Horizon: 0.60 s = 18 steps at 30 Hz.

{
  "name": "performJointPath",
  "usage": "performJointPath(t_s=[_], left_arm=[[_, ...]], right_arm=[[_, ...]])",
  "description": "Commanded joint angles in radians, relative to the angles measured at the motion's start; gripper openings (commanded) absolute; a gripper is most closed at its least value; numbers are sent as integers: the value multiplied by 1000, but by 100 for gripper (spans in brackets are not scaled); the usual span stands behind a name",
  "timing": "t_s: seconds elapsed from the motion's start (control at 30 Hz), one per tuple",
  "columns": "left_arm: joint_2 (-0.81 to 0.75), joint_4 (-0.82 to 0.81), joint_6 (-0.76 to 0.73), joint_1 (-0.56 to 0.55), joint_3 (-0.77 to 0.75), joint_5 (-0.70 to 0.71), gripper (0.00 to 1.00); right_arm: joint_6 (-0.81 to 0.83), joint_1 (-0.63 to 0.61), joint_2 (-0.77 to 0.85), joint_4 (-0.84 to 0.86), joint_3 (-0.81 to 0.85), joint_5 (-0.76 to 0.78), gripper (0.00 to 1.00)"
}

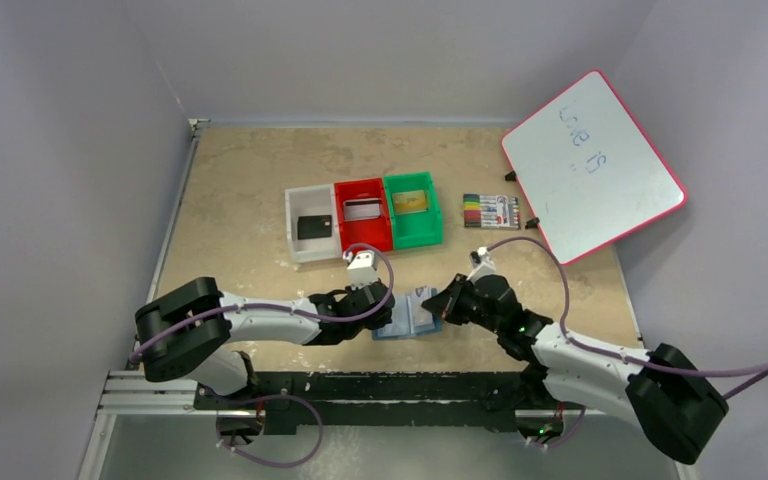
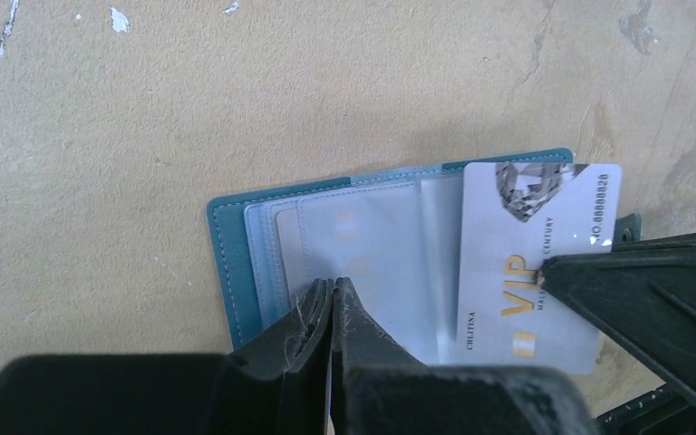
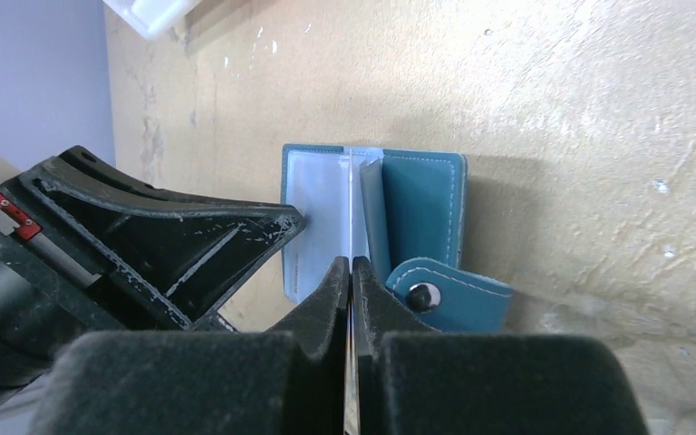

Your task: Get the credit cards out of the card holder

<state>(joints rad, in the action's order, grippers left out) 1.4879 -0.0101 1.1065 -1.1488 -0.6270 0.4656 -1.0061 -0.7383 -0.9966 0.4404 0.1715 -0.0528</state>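
Reading "VIP" in gold, with "NO.0000028", "CENTURY" and "CRLTINA" in small print beside a faceted diamond picture, the glossy silver-white card [image 2: 517,263] lies over the right half of the open holder [image 2: 227,263], its end poking past the cover. The holder is teal, leather-like with pale stitching, and has clear, shiny pocket leaves inside and a rounded tab [image 3: 458,294] with a metal snap [image 3: 424,294]. It lies flat on the speckled tan table [image 1: 240,180], between the two grippers and in front of the bins. The left gripper [image 2: 331,294] has its fingers pressed together on a clear leaf near the holder's middle. The right gripper [image 3: 352,267] is likewise closed, with a thin pale edge between its fingers and its tip on the card. Three boxy plastic bins stand in a row: the white bin [image 1: 295,195] holds a black card [image 1: 315,227], the red bin [image 1: 345,186] a grey card [image 1: 362,209], and the green bin [image 1: 436,215] a gold card [image 1: 411,200]. A pack of markers [image 1: 490,210] lies beside them. The red-rimmed whiteboard [image 1: 592,165] bears faint scrawl that I cannot make out.
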Motion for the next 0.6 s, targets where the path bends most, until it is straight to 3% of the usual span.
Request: performJointPath(t_s=[0.0,0.23,0.57], left_arm=[[-6,82,-14,-9,13,2,0],[-51,43,-15,-9,19,-12,0],[-157,71,3,-10,20,41,11]], right_arm=[[39,4,94,-93,33,87,0],[85,4,307,36,-36,80,0],[376,4,457,251,-121,9,0]])
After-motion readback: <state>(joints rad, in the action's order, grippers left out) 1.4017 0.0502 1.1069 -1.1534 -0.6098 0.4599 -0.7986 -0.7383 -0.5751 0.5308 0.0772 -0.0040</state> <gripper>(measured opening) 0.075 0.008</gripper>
